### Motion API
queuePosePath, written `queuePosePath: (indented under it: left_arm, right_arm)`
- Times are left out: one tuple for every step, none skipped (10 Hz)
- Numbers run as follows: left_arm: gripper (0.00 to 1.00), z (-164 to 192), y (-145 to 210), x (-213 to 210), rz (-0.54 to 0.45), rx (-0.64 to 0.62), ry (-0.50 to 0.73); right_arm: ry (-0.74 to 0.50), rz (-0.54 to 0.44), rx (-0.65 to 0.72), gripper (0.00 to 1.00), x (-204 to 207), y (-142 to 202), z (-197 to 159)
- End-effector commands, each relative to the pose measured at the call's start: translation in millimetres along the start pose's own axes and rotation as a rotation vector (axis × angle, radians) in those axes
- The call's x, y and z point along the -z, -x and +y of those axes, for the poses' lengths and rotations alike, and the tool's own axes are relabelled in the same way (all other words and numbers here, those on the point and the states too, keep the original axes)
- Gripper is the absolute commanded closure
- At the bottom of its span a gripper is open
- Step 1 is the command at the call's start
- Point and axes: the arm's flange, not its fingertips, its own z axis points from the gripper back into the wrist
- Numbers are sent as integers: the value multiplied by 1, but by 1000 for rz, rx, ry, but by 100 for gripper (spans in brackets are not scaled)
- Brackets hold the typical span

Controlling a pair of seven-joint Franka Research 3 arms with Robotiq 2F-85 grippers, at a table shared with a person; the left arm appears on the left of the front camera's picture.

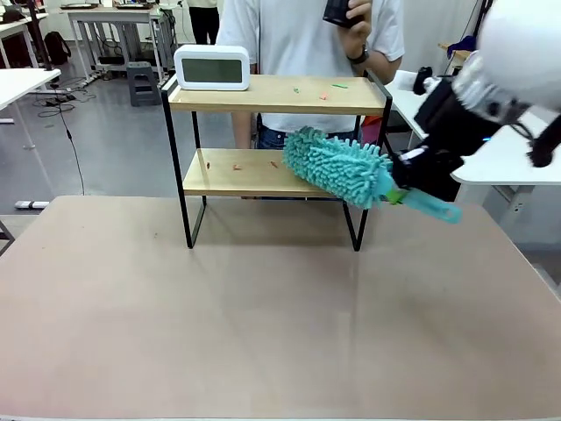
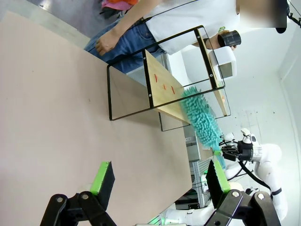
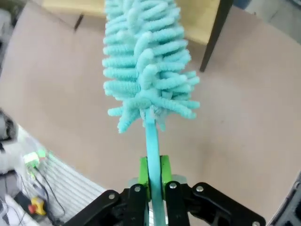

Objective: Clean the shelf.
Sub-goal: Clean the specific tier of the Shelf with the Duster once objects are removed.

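Right claw (image 3: 154,173) of mine is clamped tight on the thin handle of the teal duster (image 3: 146,61), with the fluffy head pointing away from me.

The shelf (image 1: 263,96) stands upright at the far middle of the table (image 1: 263,316), its loop legs on the tabletop. On its lower board (image 1: 219,175) I see a couple of small reddish scraps (image 1: 237,165) left of centre. The top board (image 1: 263,95) carries a few green and orange bits (image 1: 323,95) toward its right half. A white clock (image 1: 212,67) sits on the top board's left end.

The duster head lies at the right end of the lower board, its tip close beside the nearest reddish scrap. I cannot tell whether it touches the wood or hangs just in front of it.

By my reckoning the cleaning has hardly begun. Both boards have litter on them, and nothing looks swept into a pile or off an edge. What is left is a pass along the lower board, then the top board, working around the clock.

A person (image 1: 307,35) stands close behind the shelf with a dark object in one raised hand. My left claw (image 2: 160,181) hangs wide apart and empty over bare table, well away from the shelf.
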Motion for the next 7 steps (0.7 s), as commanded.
queuePosePath:
  left_arm:
    - [0, 0, 4, 3, -14, 19, 18]
    - [0, 0, 4, 3, -14, 19, 18]
    - [0, 0, 4, 3, -14, 19, 18]
    - [0, 0, 4, 3, -14, 19, 18]
    - [0, 0, 4, 3, -14, 19, 18]
    - [0, 0, 4, 3, -14, 19, 18]
    - [0, 0, 4, 3, -14, 19, 18]
  right_arm:
    - [49, -31, 103, 88, 17, -18, 25]
    - [55, -26, 129, 88, 30, -19, 35]
    - [67, 9, 137, 88, 46, -21, 46]
    - [51, 23, 134, 88, 55, -23, 52]
    - [37, 15, 134, 88, 59, -28, 59]
    - [32, 11, 118, 88, 61, -35, 66]
    - [24, 6, 106, 88, 62, -43, 74]
